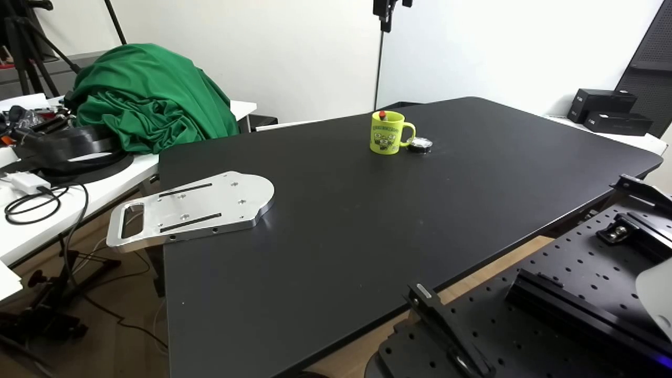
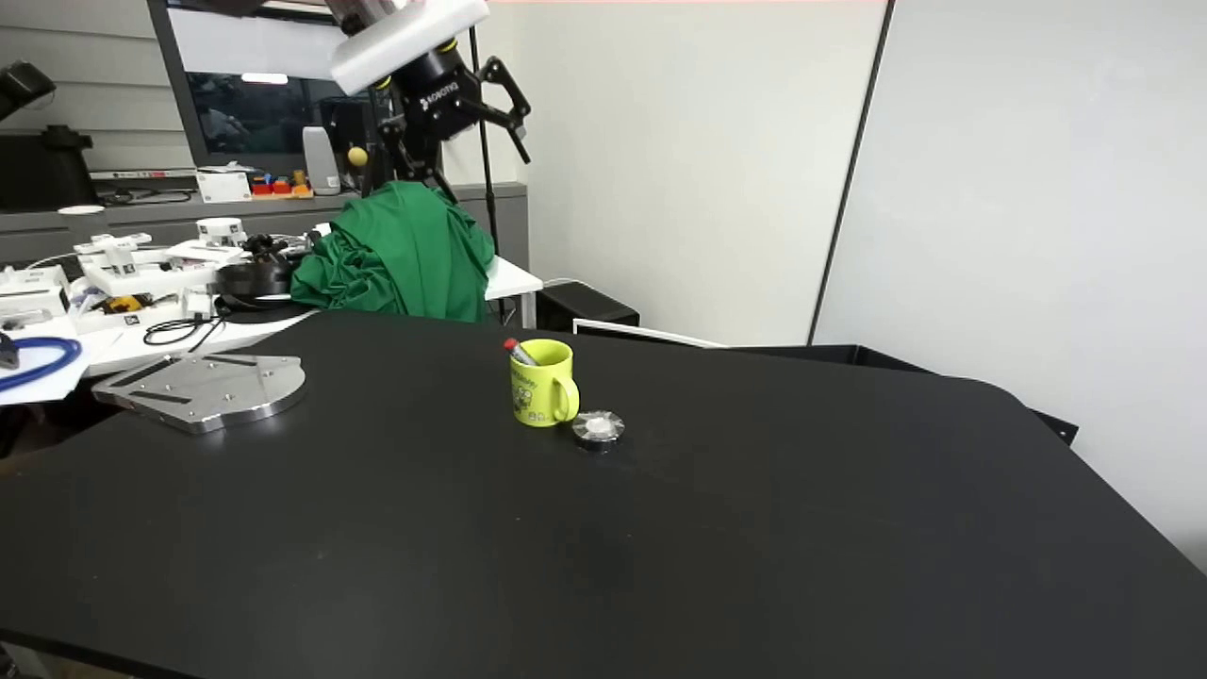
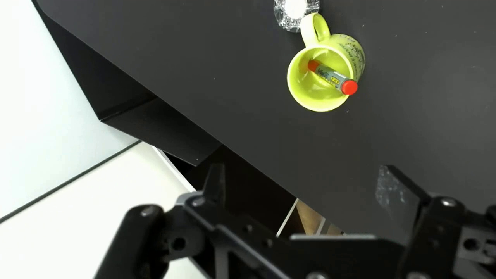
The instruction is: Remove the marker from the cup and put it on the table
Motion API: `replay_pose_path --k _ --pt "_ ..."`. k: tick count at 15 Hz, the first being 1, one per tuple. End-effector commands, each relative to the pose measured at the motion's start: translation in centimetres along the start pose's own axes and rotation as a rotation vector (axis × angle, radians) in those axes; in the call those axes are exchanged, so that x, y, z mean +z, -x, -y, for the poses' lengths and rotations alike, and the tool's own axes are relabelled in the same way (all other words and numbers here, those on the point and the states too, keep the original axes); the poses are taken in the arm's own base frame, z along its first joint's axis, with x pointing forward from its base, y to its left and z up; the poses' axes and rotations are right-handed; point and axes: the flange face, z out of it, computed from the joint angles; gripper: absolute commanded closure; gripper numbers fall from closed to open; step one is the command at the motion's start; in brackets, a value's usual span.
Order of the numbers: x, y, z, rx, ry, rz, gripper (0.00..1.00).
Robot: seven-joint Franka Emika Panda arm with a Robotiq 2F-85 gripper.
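The yellow-green cup (image 1: pixel 386 140) stands upright on the black table (image 1: pixel 315 273). It also shows in an exterior view (image 2: pixel 536 398) and in the wrist view (image 3: pixel 309 88). The marker (image 3: pixel 331 77), grey with red ends, leans inside the cup with one end at the rim opposite the handle. Its red end shows above the rim in both exterior views (image 1: pixel 382 114) (image 2: pixel 520 353). My gripper (image 2: pixel 486 172) is open and empty, high above the table. In the wrist view the jaws (image 3: pixel 301 168) are wide apart, with the cup beyond them.
A small round black object with a shiny clear top (image 2: pixel 598 429) lies beside the cup's handle. A silver metal plate (image 1: pixel 205 205) lies at one table edge, partly overhanging. A green cloth (image 1: pixel 152 100) lies on the white side desk (image 1: pixel 47 231). Walls stand behind the table.
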Motion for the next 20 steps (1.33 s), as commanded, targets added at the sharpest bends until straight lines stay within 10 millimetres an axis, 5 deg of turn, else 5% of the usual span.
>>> replay_pose_path --k 1,9,20 --pt "3.2 -1.8 2.1 -0.043 0.035 0.020 0.00" --pt "9.5 -2.1 6.2 -0.094 0.014 0.065 0.00" --pt "15.6 -0.9 7.7 -0.027 -0.039 0.076 0.00"
